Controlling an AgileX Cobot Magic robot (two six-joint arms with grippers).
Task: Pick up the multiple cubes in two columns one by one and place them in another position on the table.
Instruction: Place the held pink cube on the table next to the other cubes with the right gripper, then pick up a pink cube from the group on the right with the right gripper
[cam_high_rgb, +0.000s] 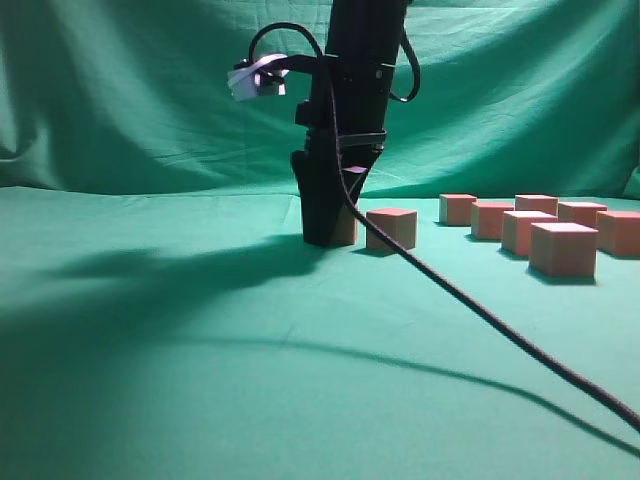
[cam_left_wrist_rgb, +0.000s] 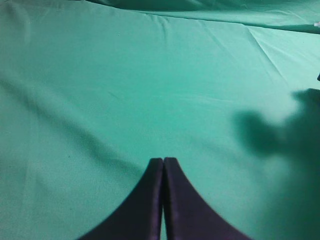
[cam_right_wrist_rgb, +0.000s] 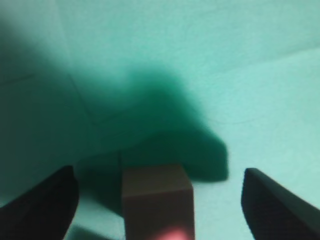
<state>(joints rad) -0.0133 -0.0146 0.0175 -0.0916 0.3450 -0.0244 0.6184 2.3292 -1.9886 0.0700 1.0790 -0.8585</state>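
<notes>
The right claw (cam_right_wrist_rgb: 160, 200) stands on the green cloth table (cam_high_rgb: 200, 380), fingers spread wide of a matte, sharp-edged cube (cam_right_wrist_rgb: 157, 202) that its black body largely hides from the side. Another cube (cam_high_rgb: 391, 228) sits just beside; seven cubes (cam_high_rgb: 540, 230) cluster farther right. The left claw (cam_left_wrist_rgb: 163, 162) is pressed closed, empty.

- Right gripper (cam_high_rgb: 330, 232) covers most of one cube (cam_high_rgb: 347, 228); only a sliver shows.
- Rightmost cube (cam_high_rgb: 620, 232) clipped by exterior frame edge.
- Right wrist view blurred; cube (cam_right_wrist_rgb: 157, 202) cut off at bottom edge.
- Cable (cam_high_rgb: 480, 305) exits frame lower right.
</notes>
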